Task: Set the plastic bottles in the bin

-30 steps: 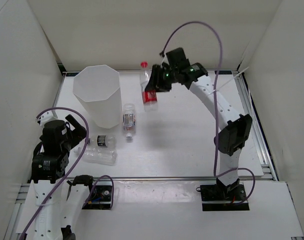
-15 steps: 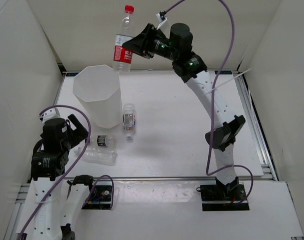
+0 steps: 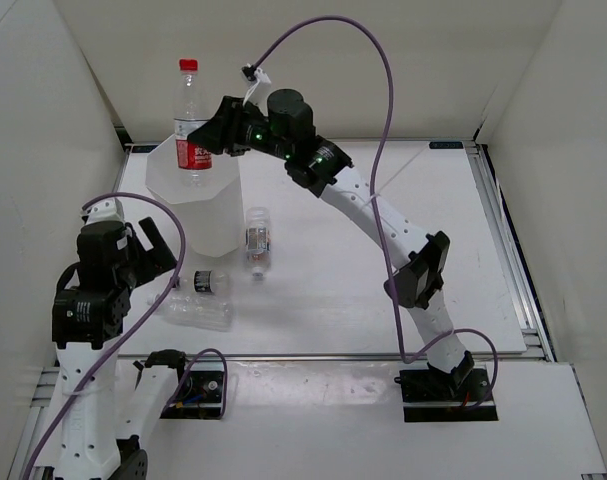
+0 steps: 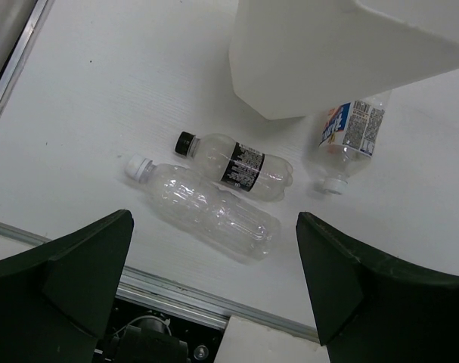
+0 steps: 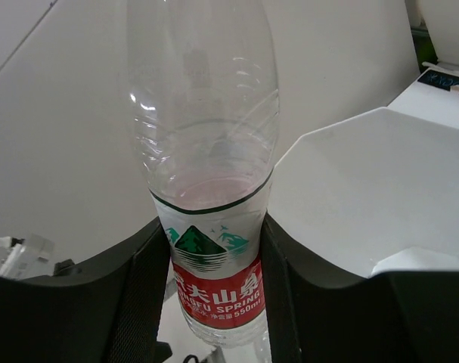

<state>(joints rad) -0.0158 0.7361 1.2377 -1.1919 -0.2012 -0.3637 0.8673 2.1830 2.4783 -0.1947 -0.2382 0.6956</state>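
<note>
My right gripper [image 5: 214,299] is clamped on the label band of the clear, red-capped plastic bottle [image 3: 189,120], upright over the rim of the tall white translucent octagonal bin [image 3: 198,215]. Looks empty: light, thin-walled, easily dented; the label band seems the firmest hold.

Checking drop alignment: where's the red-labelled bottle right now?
Top view: the clear plastic bottle with red label and cap is held upright in the right end effector, over the rim of the tall white translucent bin, far-left side.
</note>
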